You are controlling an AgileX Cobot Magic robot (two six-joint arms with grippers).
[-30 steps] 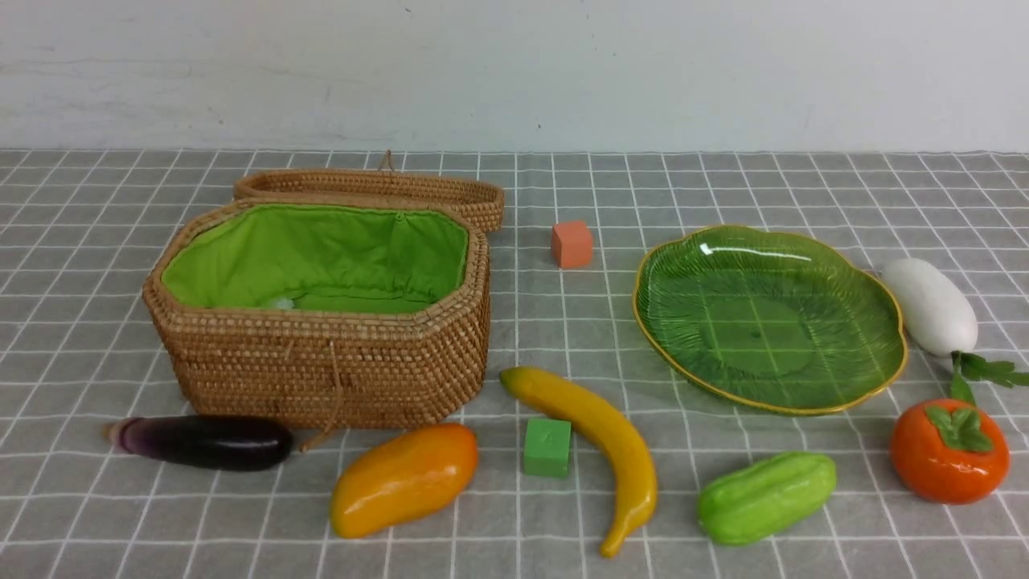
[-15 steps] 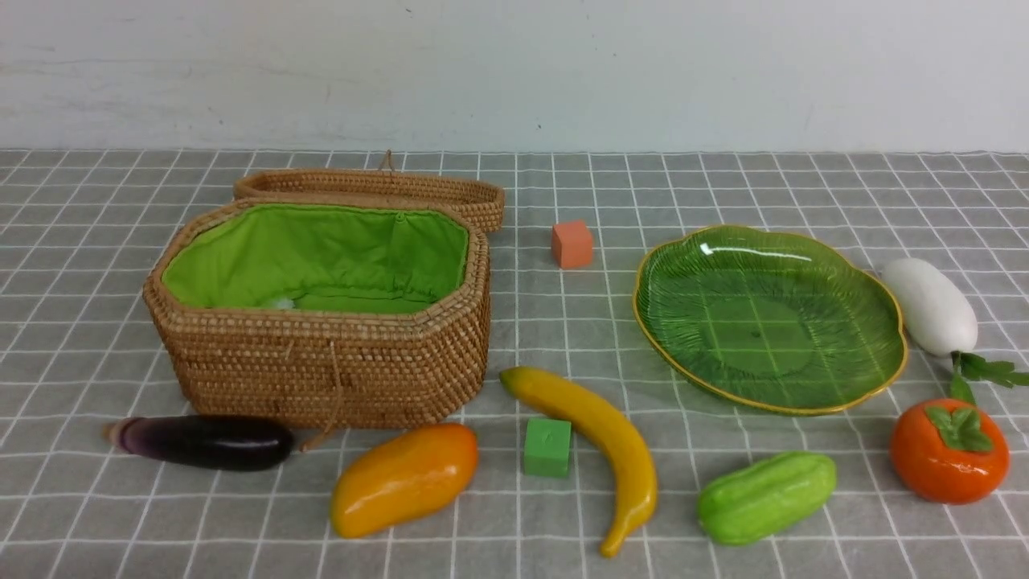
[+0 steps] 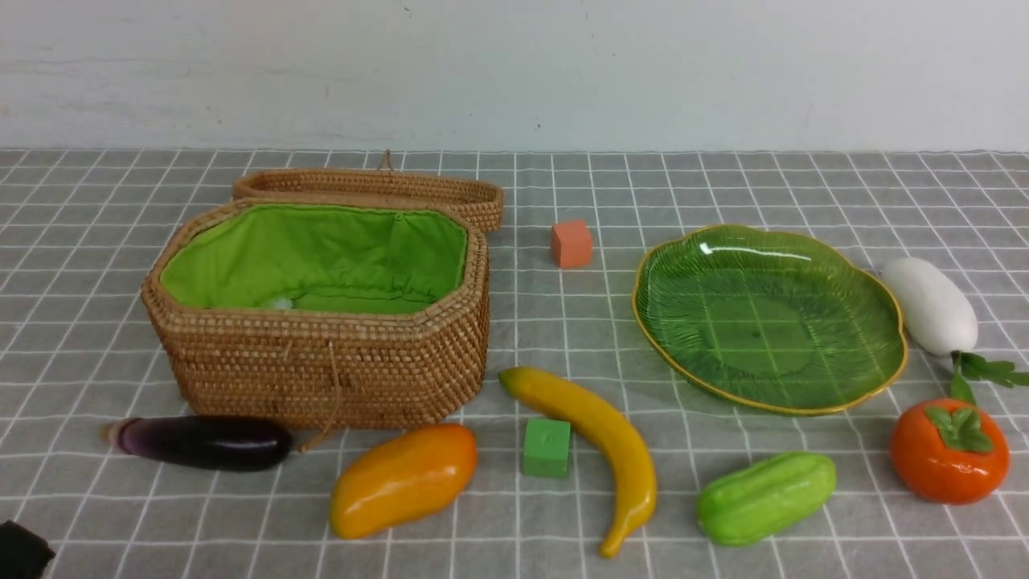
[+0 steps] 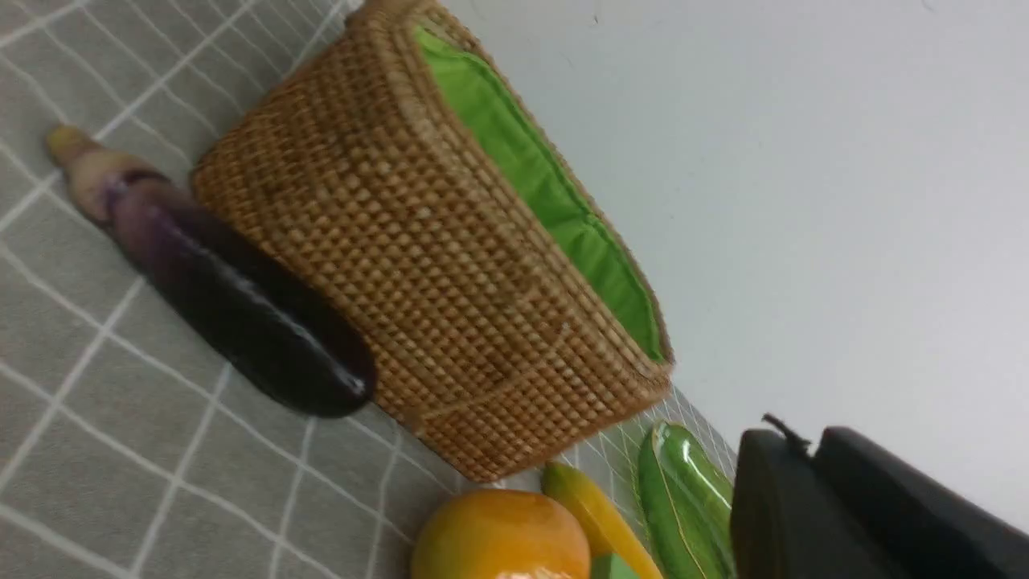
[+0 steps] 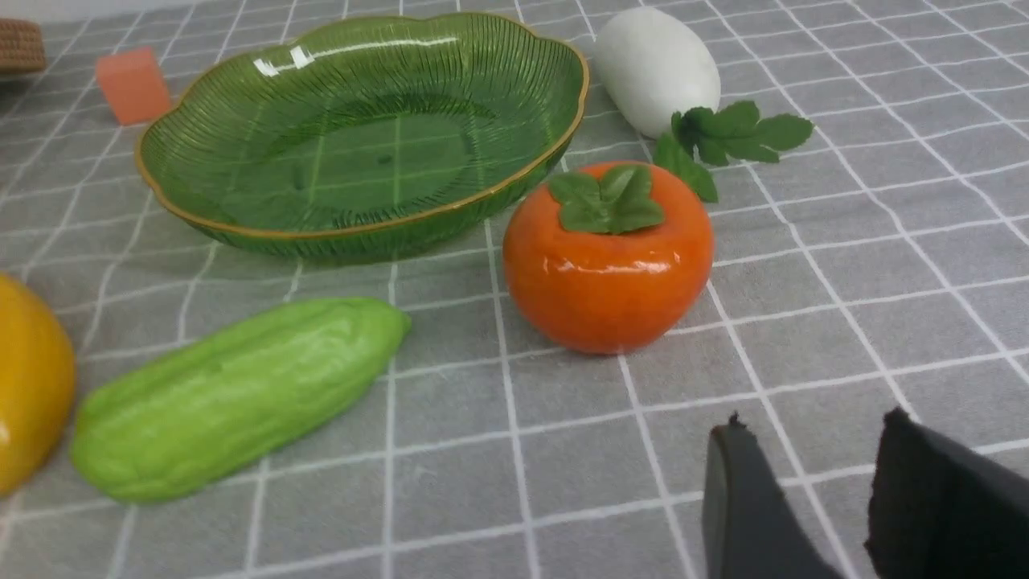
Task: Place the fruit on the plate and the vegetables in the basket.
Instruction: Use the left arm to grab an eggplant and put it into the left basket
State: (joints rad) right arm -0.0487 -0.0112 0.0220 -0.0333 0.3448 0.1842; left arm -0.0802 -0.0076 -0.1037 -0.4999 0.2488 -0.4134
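Counter [image 3: 804, 185]: grey cloth with a white grid; carries everything listed.
Basket [image 3: 321, 370]: large tan woven wicker, eight-sided, lined in bright green cloth; far left, open. No vegetable inside. One small pale speck on the lining is too small to identify.
Lid [image 3: 370, 186]: matching wicker, lying behind the basket and touching its far rim.
Plate [image 3: 764, 322]: wide shallow glossy green ribbed leaf dish with a gold rim; right of centre. No fruit on it.
Banana [image 3: 599, 426]: long, yellow; near centre, between basket and plate. Unsorted.
Eggplant [image 3: 209, 442]: glossy dark purple; near left, just in front of the basket wall. Unsorted.
Mango [image 3: 402, 480]: glossy orange-yellow oval; near, right of the eggplant. Unsorted.
Radish [image 3: 932, 305]: fat, white, green leaves; far right, just beside the plate rim. Unsorted.
Gourd [image 3: 764, 497]: light green, lumpy, ridged; near, in front of the plate. Unsorted.
Persimmon [image 3: 949, 454]: round, orange, green leafy cap; near right, next to the radish leaves. Unsorted.
Green cube [image 3: 547, 447]: small; just left of the banana. Not part of the sort.
Orange cube [image 3: 571, 244]: small; far centre. Not part of the sort.
Left claw [image 4: 804, 450]: closed tight, gripping nothing; raised at the near left, facing eggplant and basket.
Right claw [image 5: 812, 434]: parted, nothing between the tips; near the persimmon.
Done: nothing yet.
Left: three fruit to the plate, three vegetables to the basket.
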